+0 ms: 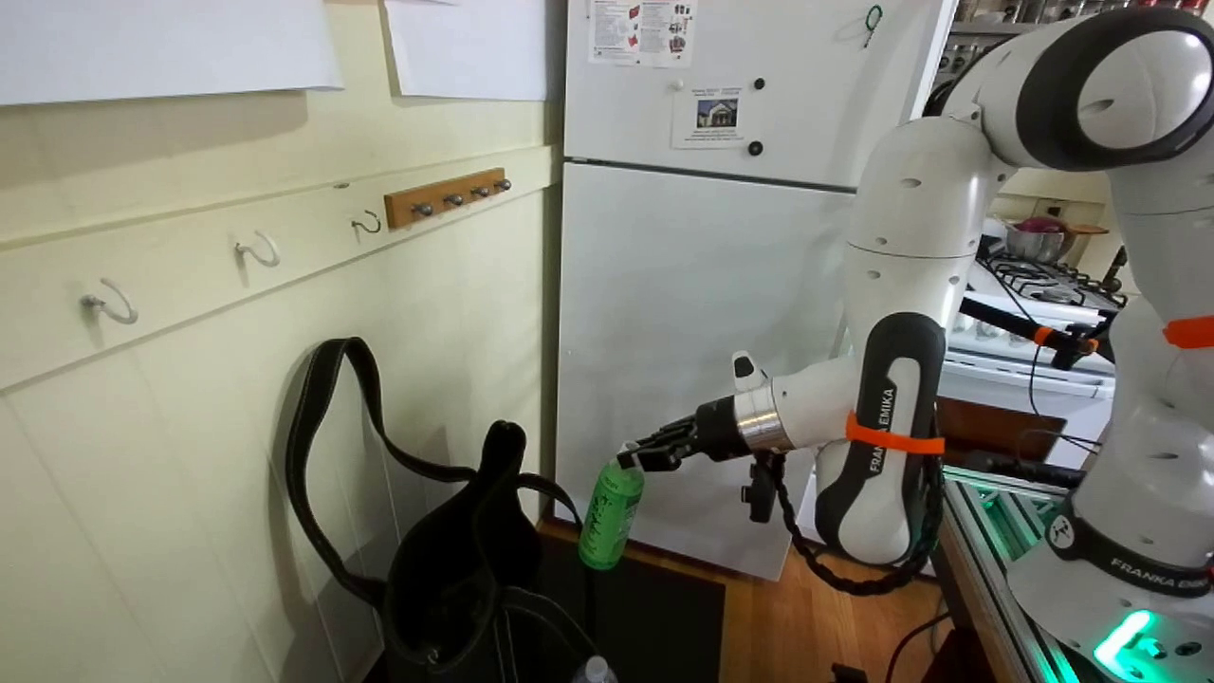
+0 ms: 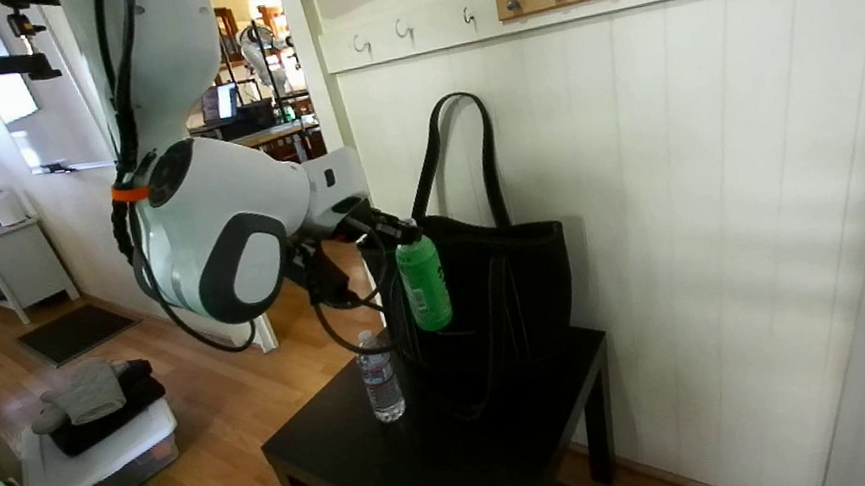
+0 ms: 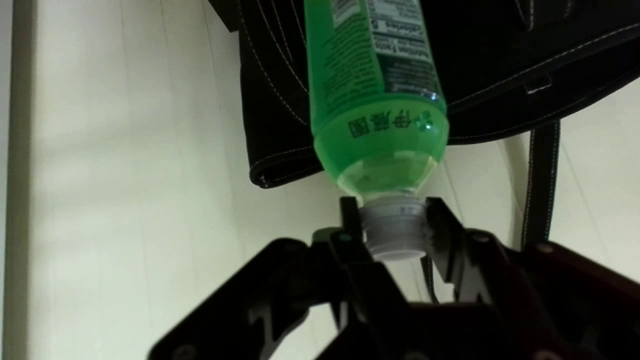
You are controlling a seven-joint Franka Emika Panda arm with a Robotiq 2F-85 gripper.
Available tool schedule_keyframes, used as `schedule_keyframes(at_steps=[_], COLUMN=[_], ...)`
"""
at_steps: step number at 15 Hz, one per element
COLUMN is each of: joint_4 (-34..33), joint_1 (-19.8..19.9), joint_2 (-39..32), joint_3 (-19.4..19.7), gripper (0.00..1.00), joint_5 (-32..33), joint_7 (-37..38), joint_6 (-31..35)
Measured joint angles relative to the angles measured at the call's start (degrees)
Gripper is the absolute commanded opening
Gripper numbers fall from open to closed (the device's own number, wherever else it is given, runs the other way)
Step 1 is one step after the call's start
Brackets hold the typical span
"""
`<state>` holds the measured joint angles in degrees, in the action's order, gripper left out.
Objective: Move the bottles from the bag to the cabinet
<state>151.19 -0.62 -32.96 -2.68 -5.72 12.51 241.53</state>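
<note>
Gripper is narrowed on the pale cap of the green bottle, pads on either side. Bottle hangs outside the bag, tilted, base down. Clear bottle stands upright on the black table, just beside the bag. Cabinet: cannot be identified for certain in any view. Step, as judged: carrying the green bottle away. Main risk: slip or swing. Hold is at the cap alone, with the full body below it; an abrupt turn or stop would likely set the bottle pivoting, and the round cap could then work loose. Second risk: a bag handle curves close by the bottle in an exterior view; contact cannot be told, but a low sideways path could hook it and drag the soft bag. Third: the arm's cable loops across the clear bottle's neck in an exterior view, depth unclear; a dipping wrist might tip that bottle. At placing, the tilt could cause toppling unless squared first.
</note>
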Motion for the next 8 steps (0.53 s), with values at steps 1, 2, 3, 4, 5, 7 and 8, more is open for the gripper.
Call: schedule_keyframes(at_steps=[1, 2, 3, 4, 5, 7, 8], joint_4=[-0.08, -0.19, -0.34, -0.52, -0.71, -1.3, -1.71], joint_1=[0.7, 1.42, 2.18, 2.96, 3.67, 5.02, 5.67], joint_2=[-0.63, -1.34, -2.17, -3.15, -4.16, -6.5, -7.72], joint_3=[-0.02, -0.08, -0.18, -0.26, -0.32, -0.4, -0.46], gripper=[0.12, 0.12, 0.12, 0.12, 0.12, 0.12, 0.12], joint_5=[0.0, 0.0, 0.0, 0.0, 0.0, 0.08, 0.24], joint_7=[1.22, 2.5, 3.72, 4.86, 5.81, 7.25, 7.69], joint_6=[0.0, 0.0, 0.0, 0.0, 0.0, 0.0, -0.07])
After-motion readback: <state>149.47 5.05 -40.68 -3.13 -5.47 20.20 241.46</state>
